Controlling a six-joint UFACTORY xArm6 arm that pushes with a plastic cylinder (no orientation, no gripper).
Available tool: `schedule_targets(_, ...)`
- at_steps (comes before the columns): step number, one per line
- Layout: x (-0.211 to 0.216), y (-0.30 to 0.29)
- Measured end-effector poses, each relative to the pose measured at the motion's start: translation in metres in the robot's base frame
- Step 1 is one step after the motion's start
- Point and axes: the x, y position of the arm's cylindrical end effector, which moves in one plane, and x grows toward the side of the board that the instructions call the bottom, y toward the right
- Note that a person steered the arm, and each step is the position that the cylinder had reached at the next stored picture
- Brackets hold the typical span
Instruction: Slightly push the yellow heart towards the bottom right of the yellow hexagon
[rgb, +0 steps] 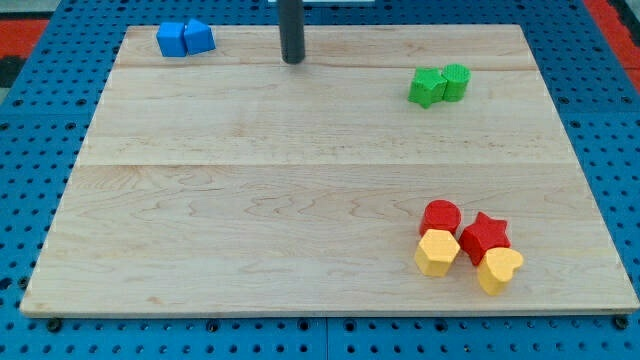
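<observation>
The yellow heart lies at the view's bottom right, just right of the yellow hexagon and a little lower. A red star sits between and above them, touching the heart. A red round block sits right above the hexagon. My tip is near the view's top centre, far from this cluster, touching no block.
Two blue blocks sit together at the top left. A green star and a green round block sit together at the top right. The wooden board lies on a blue pegboard.
</observation>
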Motion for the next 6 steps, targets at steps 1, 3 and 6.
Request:
schedule_targets(1,0.097,0.035)
schedule_targets(3,0.162,0.2)
schedule_targets(6,0.317,0.308)
